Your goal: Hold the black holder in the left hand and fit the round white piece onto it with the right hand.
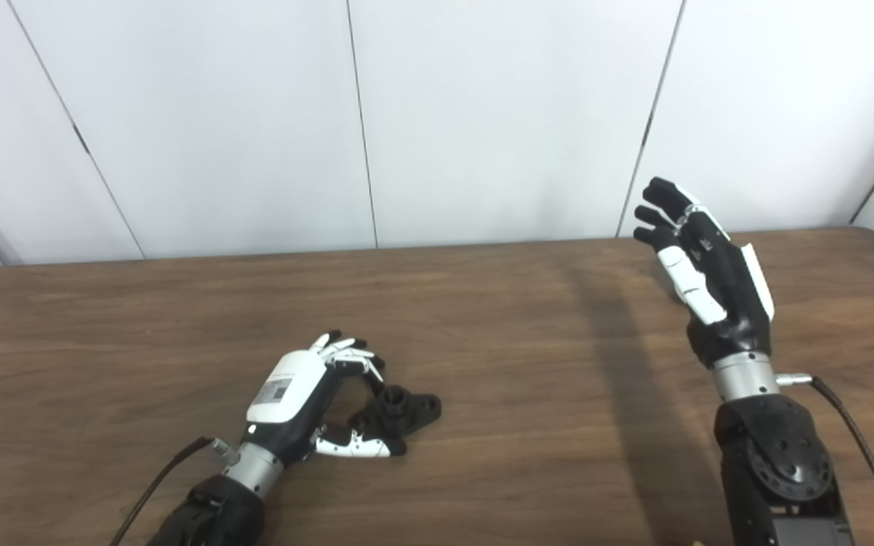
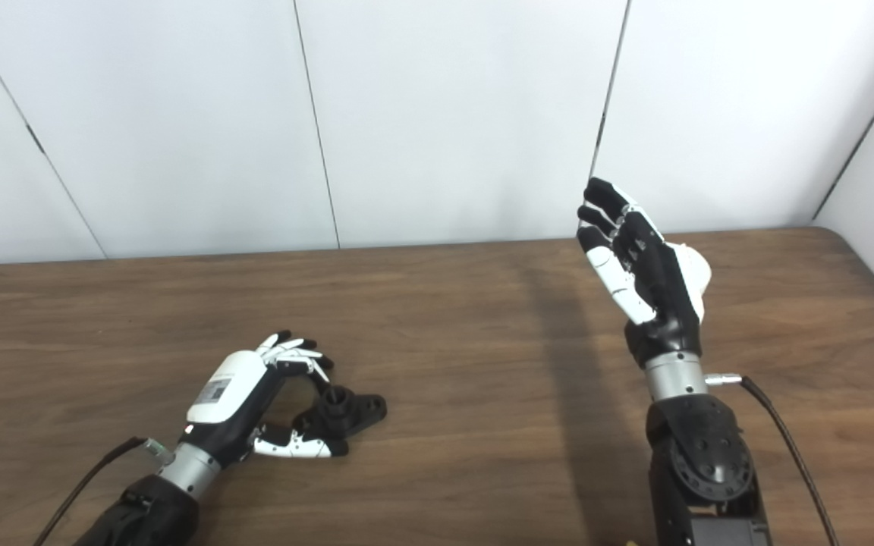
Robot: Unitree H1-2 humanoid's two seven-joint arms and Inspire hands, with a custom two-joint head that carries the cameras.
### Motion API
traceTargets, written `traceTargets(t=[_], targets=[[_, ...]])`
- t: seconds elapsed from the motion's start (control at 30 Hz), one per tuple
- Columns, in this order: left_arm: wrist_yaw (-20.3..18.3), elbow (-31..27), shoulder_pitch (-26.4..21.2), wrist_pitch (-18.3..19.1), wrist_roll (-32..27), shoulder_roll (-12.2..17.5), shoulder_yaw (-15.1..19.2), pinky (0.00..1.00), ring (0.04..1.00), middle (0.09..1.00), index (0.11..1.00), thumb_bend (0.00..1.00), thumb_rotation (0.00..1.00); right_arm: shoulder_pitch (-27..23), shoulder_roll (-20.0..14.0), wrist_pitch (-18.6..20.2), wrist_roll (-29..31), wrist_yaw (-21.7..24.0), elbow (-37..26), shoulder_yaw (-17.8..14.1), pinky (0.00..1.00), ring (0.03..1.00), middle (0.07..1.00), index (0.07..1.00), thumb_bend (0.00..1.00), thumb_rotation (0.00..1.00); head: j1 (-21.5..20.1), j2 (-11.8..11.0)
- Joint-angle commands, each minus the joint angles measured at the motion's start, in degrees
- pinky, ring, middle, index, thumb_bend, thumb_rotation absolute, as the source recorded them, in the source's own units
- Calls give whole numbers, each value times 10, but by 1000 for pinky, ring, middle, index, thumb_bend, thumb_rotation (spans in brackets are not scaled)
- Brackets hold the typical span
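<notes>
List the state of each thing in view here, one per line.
black holder: lying on the table, not lifted.
left hand: low at the holder, fingers curled around it but not closed.
right hand: raised above the table, open, holding nothing.
table: wooden; a round white piece behind the right hand, partly hidden.

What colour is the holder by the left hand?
Black; the holder shows best in the left eye view.
</notes>
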Motion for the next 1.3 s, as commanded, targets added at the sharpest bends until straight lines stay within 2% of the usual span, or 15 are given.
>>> traceTargets(t=[0.0,0.63,0.97,1.2,1.27], targets=[[-18,10,2,-8,1,5,-5,987,870,704,481,526,63,-21,-1,-23,0,0,-18,-1,791,838,862,827,494,594,-1,0],[-31,6,3,-15,-2,2,-2,981,879,710,482,525,61,-26,1,-19,1,-3,-23,-2,800,836,866,833,505,592,-16,3],[-39,-10,11,-15,-6,-8,-9,945,867,702,482,525,63,-30,-26,-30,7,4,-21,-20,787,838,873,842,510,604,-38,0],[-57,-30,17,-6,-12,-13,-12,976,878,710,482,525,64,-33,-29,-2,1,-12,-46,-32,806,846,878,841,572,605,-53,1],[-60,-36,19,-3,-10,-15,-14,979,880,709,482,525,64,-36,-30,3,-4,-17,-51,-35,811,846,877,840,555,599,-54,1]])
